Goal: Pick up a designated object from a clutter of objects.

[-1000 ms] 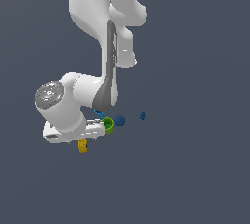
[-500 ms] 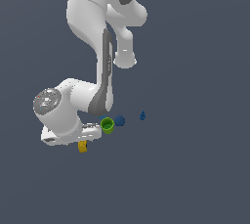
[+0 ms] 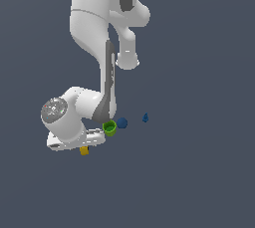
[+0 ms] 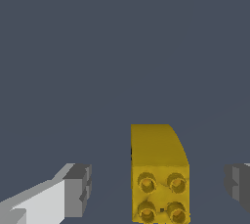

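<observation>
The yellow block (image 3: pixel 84 150) lies on the grey floor just under my white hand in the exterior view. In the wrist view the yellow block (image 4: pixel 158 174) shows four round studs and a curved far edge. It sits between my two grey fingertips (image 4: pixel 78 190), closer to the other fingertip, with gaps on both sides. My gripper (image 4: pixel 158 189) is open and not touching it. In the exterior view my gripper (image 3: pixel 83 146) is mostly hidden by the hand. The green cup (image 3: pixel 109 128), dark blue ball (image 3: pixel 122 122) and tiny blue cone (image 3: pixel 145 118) stand to the exterior view's right of my hand.
My white arm (image 3: pixel 99 48) rises over the clutter and hides anything behind the wrist. The purple and blue cups are not visible. Plain grey floor lies all around.
My hand has sunk lower over the yellow block and shifted slightly to the exterior view's right. The objects have not moved.
</observation>
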Controlling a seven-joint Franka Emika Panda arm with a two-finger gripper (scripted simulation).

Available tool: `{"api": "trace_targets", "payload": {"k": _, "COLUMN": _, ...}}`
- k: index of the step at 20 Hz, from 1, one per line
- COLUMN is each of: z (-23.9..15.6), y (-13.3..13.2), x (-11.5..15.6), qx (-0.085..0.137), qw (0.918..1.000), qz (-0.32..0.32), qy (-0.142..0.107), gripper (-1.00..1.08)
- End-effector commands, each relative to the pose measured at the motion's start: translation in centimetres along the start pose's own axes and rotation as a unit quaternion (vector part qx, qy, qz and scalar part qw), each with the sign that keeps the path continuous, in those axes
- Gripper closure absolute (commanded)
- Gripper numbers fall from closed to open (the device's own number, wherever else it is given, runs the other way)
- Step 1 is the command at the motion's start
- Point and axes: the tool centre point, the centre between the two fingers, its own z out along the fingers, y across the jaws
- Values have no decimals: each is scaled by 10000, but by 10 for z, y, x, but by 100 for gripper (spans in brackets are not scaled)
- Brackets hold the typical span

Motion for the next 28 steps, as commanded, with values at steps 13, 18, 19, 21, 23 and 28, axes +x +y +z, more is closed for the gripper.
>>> {"api": "trace_targets", "payload": {"k": 13, "z": 19, "y": 1, "x": 1, "qx": -1, "qw": 10000, "qz": -3, "qy": 2, "gripper": 108}}
{"api": "trace_targets", "payload": {"k": 18, "z": 19, "y": 1, "x": 1, "qx": -1, "qw": 10000, "qz": -3, "qy": 2, "gripper": 108}}
{"api": "trace_targets", "payload": {"k": 19, "z": 19, "y": 1, "x": 1, "qx": -1, "qw": 10000, "qz": -3, "qy": 2, "gripper": 108}}
{"api": "trace_targets", "payload": {"k": 21, "z": 18, "y": 1, "x": 0, "qx": -1, "qw": 10000, "qz": -3, "qy": 2, "gripper": 108}}
{"api": "trace_targets", "payload": {"k": 23, "z": 15, "y": 1, "x": -2, "qx": -1, "qw": 10000, "qz": -3, "qy": 2, "gripper": 108}}
{"api": "trace_targets", "payload": {"k": 28, "z": 4, "y": 1, "x": -11, "qx": -1, "qw": 10000, "qz": -3, "qy": 2, "gripper": 108}}
